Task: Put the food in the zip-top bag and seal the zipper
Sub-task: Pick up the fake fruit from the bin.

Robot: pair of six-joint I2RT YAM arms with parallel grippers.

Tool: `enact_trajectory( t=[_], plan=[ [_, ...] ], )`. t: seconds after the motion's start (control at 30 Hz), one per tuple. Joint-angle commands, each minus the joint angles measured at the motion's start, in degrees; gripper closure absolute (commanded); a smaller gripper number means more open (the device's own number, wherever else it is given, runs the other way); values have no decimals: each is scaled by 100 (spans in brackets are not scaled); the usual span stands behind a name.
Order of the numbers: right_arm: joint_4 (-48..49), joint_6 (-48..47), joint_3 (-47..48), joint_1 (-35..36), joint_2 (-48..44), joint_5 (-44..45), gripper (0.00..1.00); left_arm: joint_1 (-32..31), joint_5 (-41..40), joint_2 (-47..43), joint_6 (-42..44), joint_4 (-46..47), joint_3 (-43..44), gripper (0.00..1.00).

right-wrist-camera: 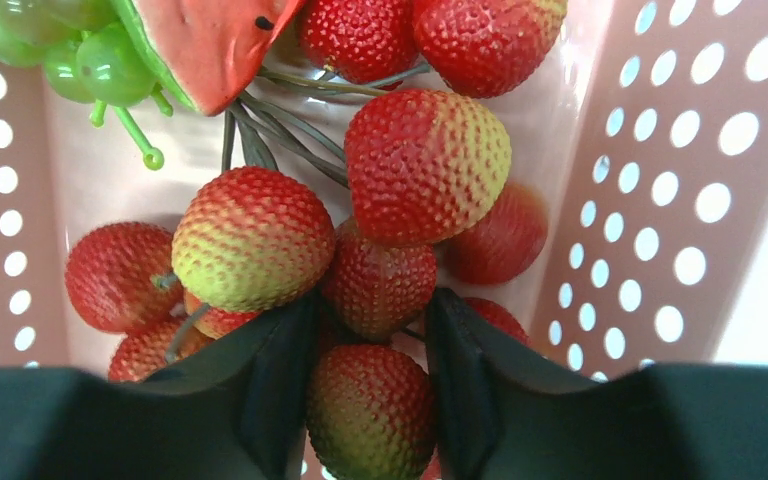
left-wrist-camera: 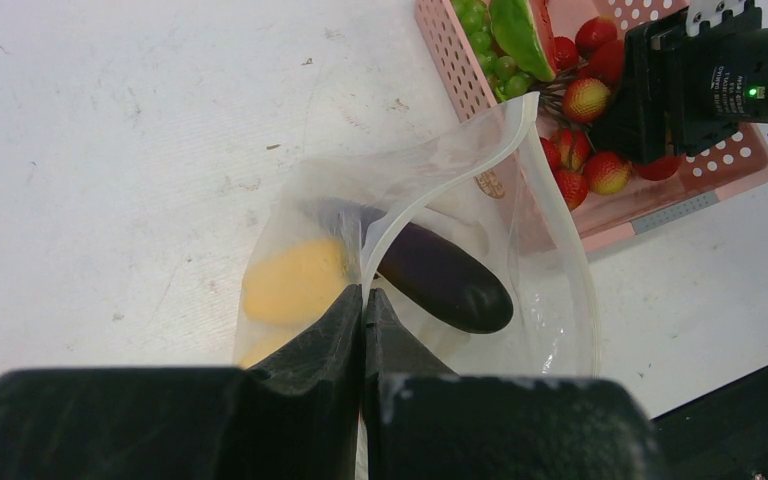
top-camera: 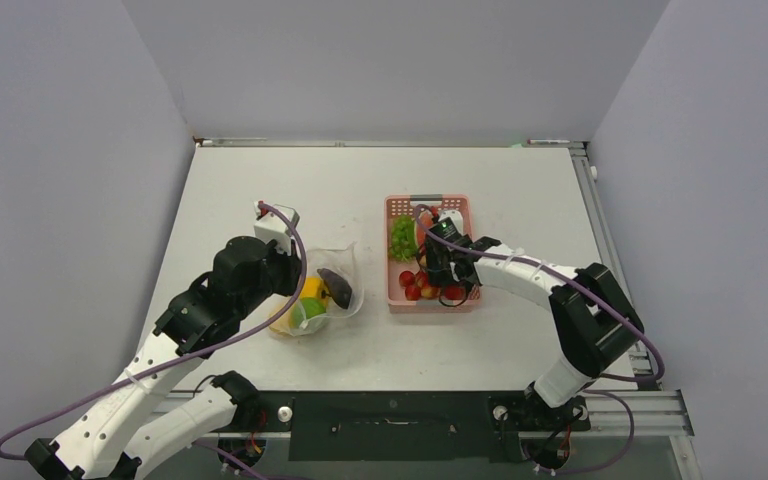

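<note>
Nearest the arm bases, the left gripper [left-wrist-camera: 363,310] has its two fingers pressed flat together on the rim of the zip-top bag [left-wrist-camera: 550,300], pinching the whitish zipper [left-wrist-camera: 440,190] where it curves down to them; the bag lies on the white table [top-camera: 260,180] just left of the pink basket [top-camera: 430,203], its mouth gaping toward the basket; inside it a dark purple eggplant [left-wrist-camera: 445,280] rests by the opening, a yellow fruit [left-wrist-camera: 295,280] shows through the clear film beside it, and the overhead view shows a green piece [top-camera: 310,308] in there too. Further right, the right gripper [right-wrist-camera: 368,340] is lowered into the near end of the basket; its fingers stand partly apart and close on the strawberries [right-wrist-camera: 425,165], one berry wedged between the pads and touching both; beyond the bunch, at the far end, lie a watermelon slice [right-wrist-camera: 210,45] and green grapes [right-wrist-camera: 70,50].
</note>
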Motion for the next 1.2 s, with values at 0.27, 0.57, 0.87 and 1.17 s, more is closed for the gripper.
enact_trajectory(
  t=[0.27, 0.57, 0.87, 1.17],
  plan=[
    [-26, -59, 43, -1, -522, 286, 95, 28, 30, -48, 24, 245, 5, 100],
    [-413, -144, 404, 78, -1454, 534, 95, 36, 30, -44, 24, 251, -1, 100],
    [-512, -219, 610, 112, -1904, 616, 95, 45, 20, -30, 24, 255, -1, 100],
    [-566, -444, 911, 281, -2295, 425, 95, 67, 10, -22, 12, 260, -4, 100]
  ],
)
